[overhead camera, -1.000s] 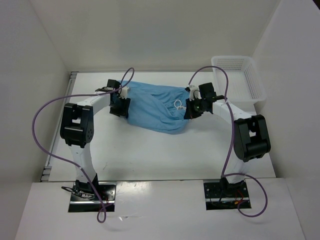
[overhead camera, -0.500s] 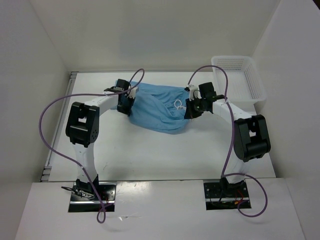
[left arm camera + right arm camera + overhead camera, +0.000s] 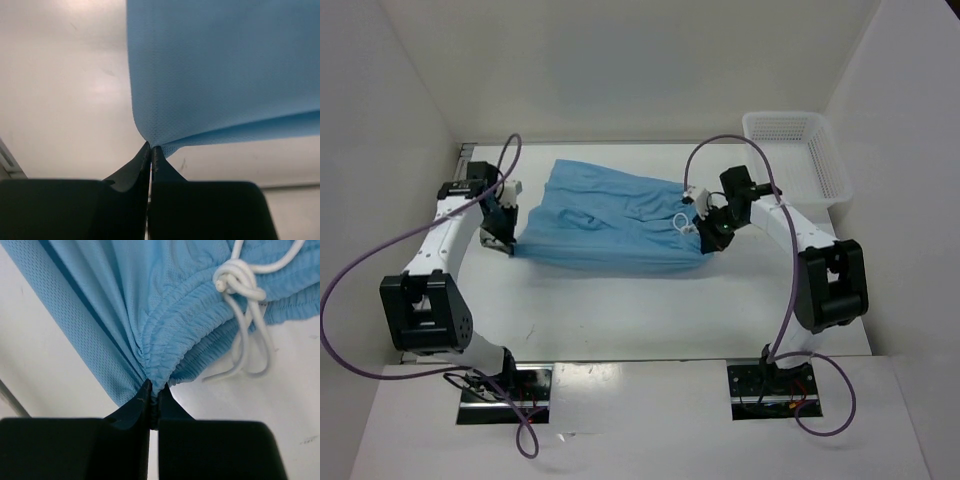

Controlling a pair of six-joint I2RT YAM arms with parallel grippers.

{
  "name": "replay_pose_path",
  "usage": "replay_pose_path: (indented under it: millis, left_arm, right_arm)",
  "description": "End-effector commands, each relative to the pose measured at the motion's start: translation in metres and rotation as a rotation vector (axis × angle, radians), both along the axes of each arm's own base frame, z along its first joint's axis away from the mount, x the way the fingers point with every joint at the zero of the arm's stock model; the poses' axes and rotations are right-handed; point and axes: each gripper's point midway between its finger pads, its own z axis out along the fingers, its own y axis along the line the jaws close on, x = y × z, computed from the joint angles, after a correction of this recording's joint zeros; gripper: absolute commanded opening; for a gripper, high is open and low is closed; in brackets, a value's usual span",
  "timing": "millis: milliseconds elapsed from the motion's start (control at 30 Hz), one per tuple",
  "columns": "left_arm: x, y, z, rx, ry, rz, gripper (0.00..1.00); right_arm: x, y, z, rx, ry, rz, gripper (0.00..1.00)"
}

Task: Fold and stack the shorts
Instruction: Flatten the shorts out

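Pinched the shorts (image 3: 610,220) taut: left tool (image 3: 151,148) on a hem corner (image 3: 156,134), right tool (image 3: 151,390) on the waistband (image 3: 170,347). Could have slipped under harder pulling.

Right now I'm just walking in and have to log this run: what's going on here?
Both arms hold the sky-blue shorts spread between them over the table. The left pincer is shut on a corner of the fabric at the leg end, and the right pincer is shut on the gathered waistband beside the white drawstring. No fold has been made yet. The white mesh basket stands apart at the table's far right corner.
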Motion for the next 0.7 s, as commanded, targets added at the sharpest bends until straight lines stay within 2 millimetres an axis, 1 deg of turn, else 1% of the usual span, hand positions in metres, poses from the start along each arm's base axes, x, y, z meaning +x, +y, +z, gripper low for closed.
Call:
replay_pose_path:
  millis: [0, 33, 67, 133, 233, 267, 300, 333, 400, 433, 467, 500, 533, 567, 600, 633, 667]
  left_arm:
    - [-0.072, -0.008, -0.025, 0.017, 0.254, -0.028, 0.0]
    - [-0.085, -0.011, -0.033, 0.014, 0.291, -0.038, 0.0]
    - [-0.094, -0.012, -0.038, 0.011, 0.324, -0.039, 0.01]
    - [-0.109, -0.013, -0.038, 0.008, 0.357, -0.039, 0.01]
    - [-0.131, -0.014, -0.038, 0.034, 0.404, -0.059, 0.01]
    - [-0.138, -0.012, -0.035, 0.046, 0.41, -0.058, 0.01]
    - [-0.14, -0.012, -0.036, 0.06, 0.412, -0.067, 0.01]
    - [-0.149, -0.01, -0.038, 0.086, 0.438, -0.077, 0.01]
    - [-0.155, -0.01, -0.04, 0.098, 0.448, -0.086, 0.02]
    - [-0.155, -0.009, -0.039, 0.113, 0.448, -0.095, 0.02]
    - [-0.154, -0.01, -0.039, 0.125, 0.448, -0.106, 0.04]
    - [-0.154, -0.011, -0.039, 0.127, 0.447, -0.115, 0.09]
    - [-0.154, -0.012, -0.038, 0.141, 0.438, -0.128, 0.16]
    - [-0.154, -0.012, -0.038, 0.141, 0.437, -0.128, 0.25]
    - [-0.156, -0.012, -0.037, 0.155, 0.449, -0.143, 0.32]
    - [-0.16, -0.012, -0.034, 0.155, 0.455, -0.143, 0.38]
    - [-0.16, -0.01, -0.034, 0.166, 0.455, -0.142, 0.4]
  right_arm:
    - [-0.048, -0.016, -0.002, -0.125, 0.025, 0.155, 0.0]
    - [-0.053, -0.019, -0.003, -0.152, 0.013, 0.171, 0.0]
    - [-0.066, -0.019, -0.009, -0.161, 0.039, 0.198, 0.0]
    - [-0.074, -0.022, -0.008, -0.191, 0.026, 0.223, 0.0]
    - [-0.082, -0.03, -0.012, -0.243, 0.03, 0.247, 0.0]
    - [-0.086, -0.035, -0.012, -0.26, 0.031, 0.254, 0.0]
    - [-0.091, -0.035, -0.013, -0.276, 0.022, 0.277, 0.0]
    - [-0.099, -0.037, -0.017, -0.314, 0.029, 0.314, 0.0]
    - [-0.105, -0.037, -0.018, -0.342, 0.01, 0.35, 0.0]
    - [-0.108, -0.038, -0.019, -0.352, 0.01, 0.358, 0.0]
    - [-0.107, -0.04, -0.019, -0.365, 0.007, 0.355, 0.04]
    - [-0.105, -0.04, -0.019, -0.363, -0.002, 0.353, 0.15]
    - [-0.106, -0.043, -0.019, -0.379, -0.007, 0.35, 0.41]
    - [-0.106, -0.048, -0.019, -0.404, -0.007, 0.361, 0.87]
    - [-0.107, -0.05, -0.016, -0.412, -0.012, 0.359, 1.0]
    - [-0.103, -0.052, -0.011, -0.427, -0.032, 0.334, 1.0]
    - [-0.099, -0.051, -0.005, -0.42, -0.051, 0.321, 1.0]
